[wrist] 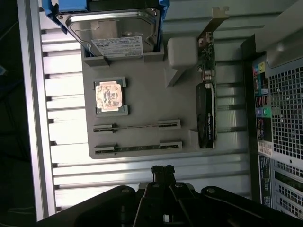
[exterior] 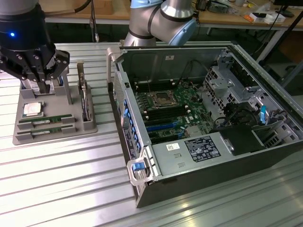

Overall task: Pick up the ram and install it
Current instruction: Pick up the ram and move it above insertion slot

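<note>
**Exterior view.** The hand (exterior: pixel 42 84) hangs above the grey holder (exterior: pixel 57 101), which stands on the ribbed metal bench (exterior: pixel 71 179). The ram (exterior: pixel 46 120) lies in a slot of the holder, near the processor (exterior: pixel 32 109). A second stick (exterior: pixel 47 130) lies in the slot just beside it. The open computer case (exterior: pixel 213 118) stands to the exterior view's right of the holder.

**Wrist view.** The hand (wrist: pixel 162 170) is fully closed, its fingertips pressed together with nothing between them. It is clear of the ram (wrist: pixel 137 126), which sits in its slot between the processor (wrist: pixel 110 96) and the second stick (wrist: pixel 137 147).
</note>
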Motion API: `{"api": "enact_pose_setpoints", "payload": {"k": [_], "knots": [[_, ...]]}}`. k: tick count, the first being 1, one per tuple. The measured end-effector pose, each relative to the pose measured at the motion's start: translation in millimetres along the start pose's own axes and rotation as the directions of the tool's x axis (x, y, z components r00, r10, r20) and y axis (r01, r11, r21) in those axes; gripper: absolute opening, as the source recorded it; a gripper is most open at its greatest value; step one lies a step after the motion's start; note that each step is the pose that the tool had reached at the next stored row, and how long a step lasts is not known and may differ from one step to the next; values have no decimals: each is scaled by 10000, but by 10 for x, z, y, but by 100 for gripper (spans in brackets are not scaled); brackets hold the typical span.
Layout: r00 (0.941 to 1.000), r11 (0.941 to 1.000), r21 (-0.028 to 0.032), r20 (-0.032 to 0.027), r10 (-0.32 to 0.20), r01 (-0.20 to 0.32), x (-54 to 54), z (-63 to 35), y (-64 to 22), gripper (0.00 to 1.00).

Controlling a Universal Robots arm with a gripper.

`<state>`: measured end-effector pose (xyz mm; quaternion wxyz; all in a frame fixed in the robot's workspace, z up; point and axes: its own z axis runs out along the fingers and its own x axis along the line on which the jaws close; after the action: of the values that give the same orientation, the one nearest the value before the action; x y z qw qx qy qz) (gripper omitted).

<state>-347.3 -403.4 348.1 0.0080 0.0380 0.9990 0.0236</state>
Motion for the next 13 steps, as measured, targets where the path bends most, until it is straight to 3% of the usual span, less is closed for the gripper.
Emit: {"api": "enact_pose_setpoints", "payload": {"k": [13], "knots": [[10000,10000,1,-14,1,-1,4,312,-15,11]]}}
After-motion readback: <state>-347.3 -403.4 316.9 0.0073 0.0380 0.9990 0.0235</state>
